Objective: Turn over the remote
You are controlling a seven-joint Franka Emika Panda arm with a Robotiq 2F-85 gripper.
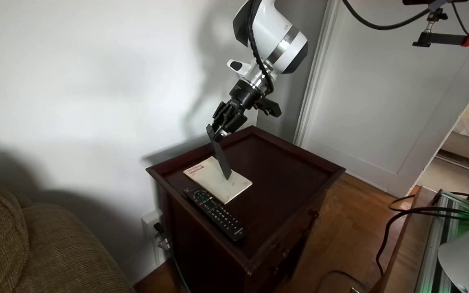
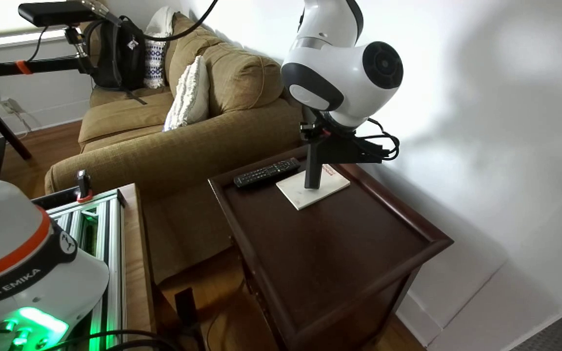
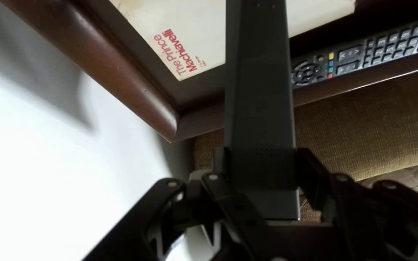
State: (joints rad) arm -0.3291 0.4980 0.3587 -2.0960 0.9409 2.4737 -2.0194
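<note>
The remote, a slim dark grey-black bar, is steeply tilted in an exterior view, nearly upright in an exterior view, and long and dark in the wrist view. My gripper is shut on its upper end. In the wrist view the fingers press its two long edges, and a short piece of the remote sticks out past them toward the palm. Its lower end is over the pale booklet; I cannot tell whether it touches. In an exterior view the arm and wrist camera mostly hide the fingers.
The dark wooden cabinet top has a raised rim. Another black remote with pale buttons lies beside the booklet, along the rim. The white wall stands close behind. A brown sofa stands beside the cabinet.
</note>
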